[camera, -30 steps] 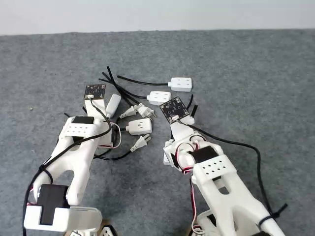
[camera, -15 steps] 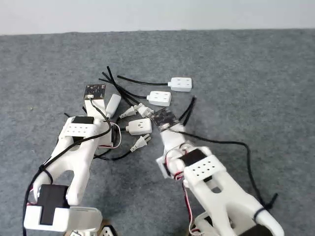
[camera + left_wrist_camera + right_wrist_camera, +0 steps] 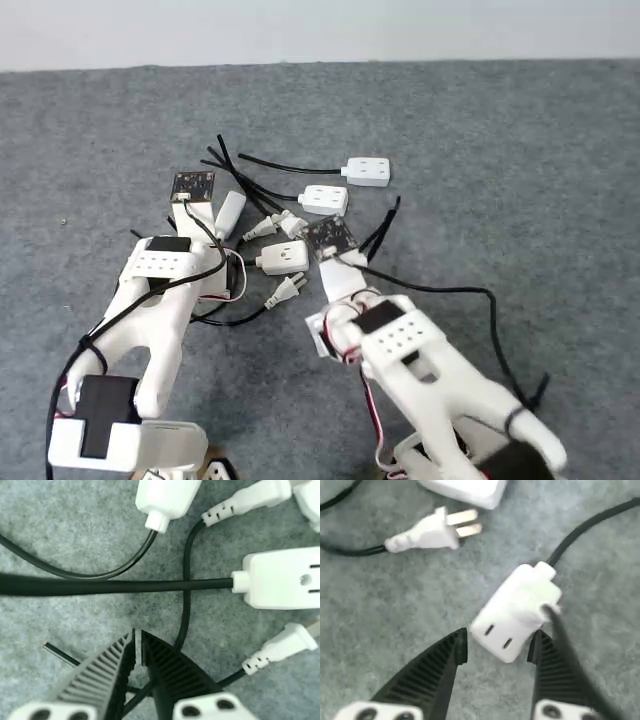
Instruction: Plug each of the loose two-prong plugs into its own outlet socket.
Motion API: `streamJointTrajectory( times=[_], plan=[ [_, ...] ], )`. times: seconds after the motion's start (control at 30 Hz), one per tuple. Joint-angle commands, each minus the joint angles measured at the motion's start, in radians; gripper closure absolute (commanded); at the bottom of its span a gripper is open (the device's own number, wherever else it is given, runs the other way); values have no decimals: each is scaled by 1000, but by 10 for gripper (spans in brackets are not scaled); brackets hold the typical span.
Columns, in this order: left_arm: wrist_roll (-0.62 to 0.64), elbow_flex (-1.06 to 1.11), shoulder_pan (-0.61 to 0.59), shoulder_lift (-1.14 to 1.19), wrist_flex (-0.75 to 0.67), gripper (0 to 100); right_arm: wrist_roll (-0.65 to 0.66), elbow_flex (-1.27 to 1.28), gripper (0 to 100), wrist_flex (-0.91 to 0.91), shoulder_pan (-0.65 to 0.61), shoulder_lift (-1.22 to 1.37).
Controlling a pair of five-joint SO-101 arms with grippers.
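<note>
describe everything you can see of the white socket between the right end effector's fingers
The outlet socket is a white, smooth, plastic-looking block with rounded corners. Two narrow slots show on its near end; a black cord leaves a short collar at the far end. It lies on the grey carpet, a white plug in its far outlet, between the open fingers of the right end effector. Whether a finger touches it is unclear.

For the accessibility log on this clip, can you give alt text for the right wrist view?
The right hand is open, its fingers either side of the slotted end of a white outlet socket lying on grey carpet. Beyond it lies a loose two-prong plug on a black cord.
</note>
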Motion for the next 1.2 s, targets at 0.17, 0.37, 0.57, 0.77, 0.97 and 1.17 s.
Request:
streamJointTrajectory(
  times=[0.17, 0.37, 0.57, 0.77, 0.97, 1.17],
  plan=[
    [-3, -48, -2, -8, 5, 987, -12, -281, 790, 110, 25, 260],
    [-3, -47, -2, -8, 5, 987, -9, -296, 795, 116, 47, 278],
    [-3, -45, -2, -8, 5, 987, 23, -301, 998, 117, 163, 277],
    [-3, -45, -2, -8, 5, 987, 37, -302, 990, 211, 378, 156],
    [-3, -45, -2, -8, 5, 987, 181, -299, 990, 335, 699, -108],
    [-3, -45, 0, -8, 5, 987, 348, -242, 990, 367, 1241, -243]
  ],
)
